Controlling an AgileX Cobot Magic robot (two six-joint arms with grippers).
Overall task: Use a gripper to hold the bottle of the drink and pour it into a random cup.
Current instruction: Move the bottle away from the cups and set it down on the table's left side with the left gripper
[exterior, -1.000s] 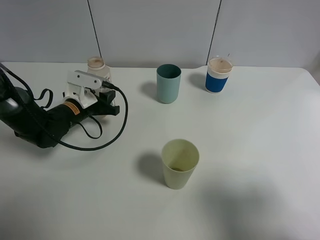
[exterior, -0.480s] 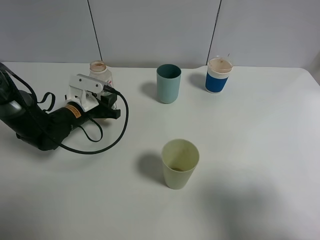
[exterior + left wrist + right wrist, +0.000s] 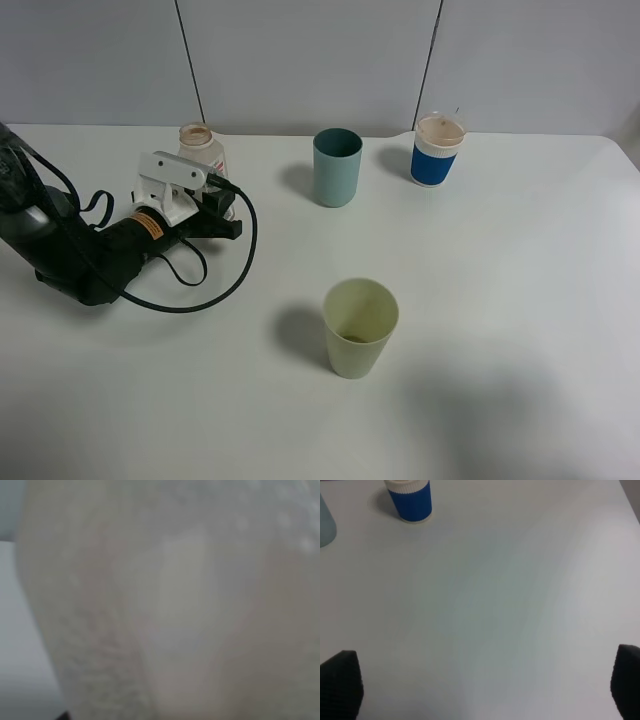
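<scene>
Bottle of the drink (image 3: 200, 148): stands upright at the far left of the white desk (image 3: 500, 300), open tan-rimmed neck on top; its lower body is hidden behind the left claw. In the left wrist view a blurred pale surface (image 3: 165, 600) fills nearly the whole picture, most likely the bottle seen very close.
Writing on the bottle: none can be read; the label is too small in the high view and out of focus in the wrist view.
Left claw (image 3: 205, 195): white jaws at the bottle's body, drawn together and clamped on the bottle of the drink.
Orange label (image 3: 147, 222): a small tag on the black wrist of the left arm; its print is too small to read.
Black cable (image 3: 225, 270): loops from the left claw over the desk and back to the arm.
Teal cup (image 3: 337, 167): upright, to the right of the bottle and apart from it, plain sides with no print.
Blue-and-white cup (image 3: 437, 149): upright at the far edge, right of the teal cup; no writing visible. The right wrist view shows it too (image 3: 409, 499).
Pale yellow-green cup (image 3: 360, 327): upright near the middle of the desk, well apart from the others, unmarked.
Right claw (image 3: 480, 690): its two dark fingertips (image 3: 340, 682) stand wide apart over bare desk, holding nothing.
</scene>
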